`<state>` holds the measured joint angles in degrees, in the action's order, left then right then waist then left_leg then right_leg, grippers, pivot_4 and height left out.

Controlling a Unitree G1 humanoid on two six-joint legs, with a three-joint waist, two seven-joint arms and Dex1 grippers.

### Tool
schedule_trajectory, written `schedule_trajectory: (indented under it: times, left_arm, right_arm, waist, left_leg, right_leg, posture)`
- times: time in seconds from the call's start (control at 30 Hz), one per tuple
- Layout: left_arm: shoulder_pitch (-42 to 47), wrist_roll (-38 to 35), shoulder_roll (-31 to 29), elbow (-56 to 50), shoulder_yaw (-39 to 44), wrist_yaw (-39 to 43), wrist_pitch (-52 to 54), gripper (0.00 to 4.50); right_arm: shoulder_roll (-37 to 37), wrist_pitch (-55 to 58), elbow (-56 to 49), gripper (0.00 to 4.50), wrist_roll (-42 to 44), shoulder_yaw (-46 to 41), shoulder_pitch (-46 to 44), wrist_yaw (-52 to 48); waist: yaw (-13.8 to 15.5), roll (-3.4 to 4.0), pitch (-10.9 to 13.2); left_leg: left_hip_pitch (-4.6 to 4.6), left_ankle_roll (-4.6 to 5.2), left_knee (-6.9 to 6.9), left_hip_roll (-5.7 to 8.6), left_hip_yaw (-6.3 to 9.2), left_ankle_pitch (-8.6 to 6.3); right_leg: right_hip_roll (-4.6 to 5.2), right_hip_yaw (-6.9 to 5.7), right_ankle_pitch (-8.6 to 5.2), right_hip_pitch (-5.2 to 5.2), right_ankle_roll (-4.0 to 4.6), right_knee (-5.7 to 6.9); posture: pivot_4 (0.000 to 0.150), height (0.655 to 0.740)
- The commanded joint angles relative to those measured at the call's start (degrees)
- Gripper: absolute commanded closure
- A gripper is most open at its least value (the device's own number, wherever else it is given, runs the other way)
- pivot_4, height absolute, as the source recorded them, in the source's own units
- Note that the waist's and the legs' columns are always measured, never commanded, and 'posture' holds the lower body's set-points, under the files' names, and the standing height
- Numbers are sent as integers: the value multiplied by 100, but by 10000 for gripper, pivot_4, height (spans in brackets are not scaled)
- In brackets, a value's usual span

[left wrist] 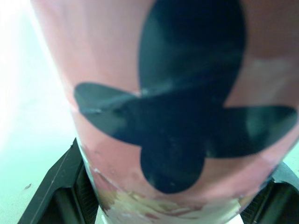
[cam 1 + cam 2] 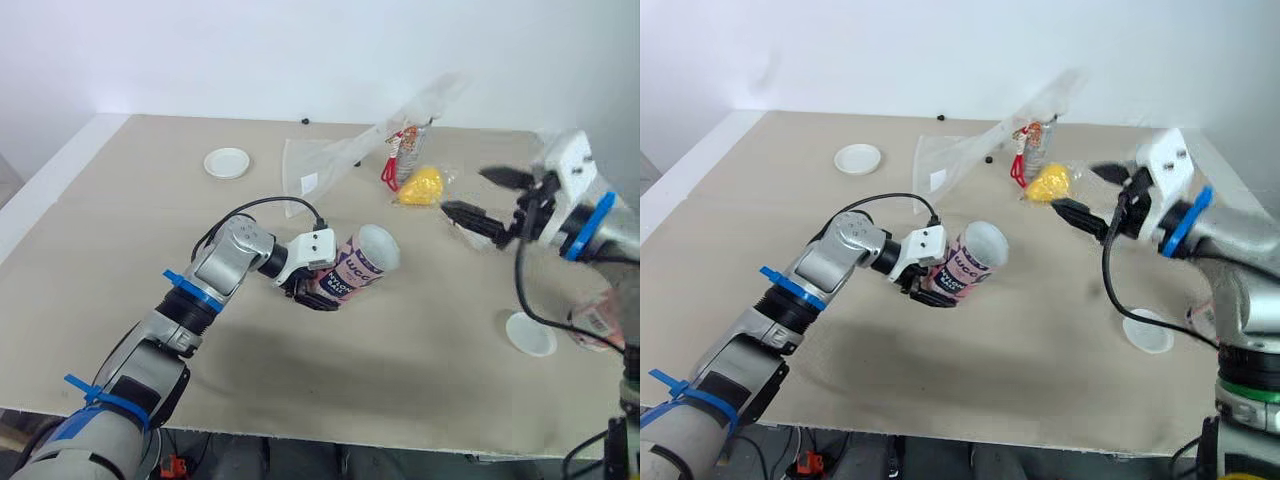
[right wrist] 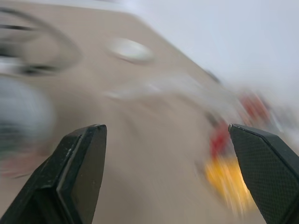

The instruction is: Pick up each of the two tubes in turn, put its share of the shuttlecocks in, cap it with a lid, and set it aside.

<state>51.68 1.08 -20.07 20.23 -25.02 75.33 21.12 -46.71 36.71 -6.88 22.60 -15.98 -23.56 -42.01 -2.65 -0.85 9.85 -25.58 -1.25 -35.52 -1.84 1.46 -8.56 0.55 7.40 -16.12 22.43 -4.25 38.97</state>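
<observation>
- The left arm reaches forward over the table (image 2: pixel 110 240), elbow bent and wrist turned inward. The left gripper (image 2: pixel 311 289) is pinching the closed lower end of the pink tube (image 2: pixel 358 262).
- The tube is held above the table's middle, tilted, with its open white mouth facing up and toward the robot's right.
- In the left wrist view, the black fingers (image 1: pixel 58 189) press on either side of the tube's glossy pink wall, which carries a large black print.
- The right arm is raised over the right side of the table. The right gripper (image 2: pixel 466 193) points inward with its fingers (image 3: pixel 79 163) spread wide and nothing between them.
- The yellow shuttlecock (image 2: pixel 420 186) lies near the right gripper, beside a crinkled clear plastic bag (image 2: pixel 325 165).
- The table's cover is a matte beige sheet.
- The far lid (image 2: pixel 227 162) is a flat white disc at the back left. The near lid (image 2: pixel 529 334), also a flat white disc, sits on the right under the right arm.
</observation>
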Motion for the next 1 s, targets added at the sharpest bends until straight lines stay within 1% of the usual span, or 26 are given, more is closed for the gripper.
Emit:
schedule_trajectory:
  times: [0.03,0.13,0.23,0.6,0.8,1.0]
  left_arm:
    - [-49,66,-68,-58,-64,-34,13,13092]
    - [-57,65,-82,-72,-65,-41,30,13092]
    - [-70,56,-103,-109,-63,-43,58,13092]
    - [-133,46,-184,-251,-34,-92,185,13092]
    - [-143,42,-224,-290,-18,-126,244,13092]
    - [-112,43,-214,-262,-14,-156,251,13092]
  right_arm:
    - [502,-455,282,391,-389,-200,420,816]
    - [758,-793,701,391,-526,-203,449,1025]
    - [890,-1041,1201,391,-573,-165,276,1100]
    - [1279,-1838,3164,391,-755,38,-924,1213]
    - [1626,-1943,3822,391,-837,143,-1482,1510]
    - [1735,-2148,4422,391,-917,140,-1800,1708]
  waist:
    - [-2,1,0]
    - [-14,15,1]
    - [-15,14,1]
    - [-34,14,1]
    - [-81,14,2]
    - [-117,14,2]
  left_leg:
    - [0,0,1,0,-1,0]
    - [2,0,0,0,-4,0]
    - [4,6,-5,2,-6,4]
    - [8,10,2,0,-7,7]
    - [9,11,3,0,-6,7]
    - [8,10,2,1,-3,7]
  right_leg:
    - [0,1,-5,2,-7,1]
    - [-1,4,-4,2,-12,1]
    - [0,7,2,-1,-18,1]
    - [-3,8,3,-2,-16,0]
    - [-5,9,4,-2,-15,0]
    - [-4,8,5,-5,-14,0]
  posture:
    - [1500,7400]
    - [1500,7400]
    - [1500,7400]
    - [1500,7400]
    - [1500,7400]
    - [1500,7400]
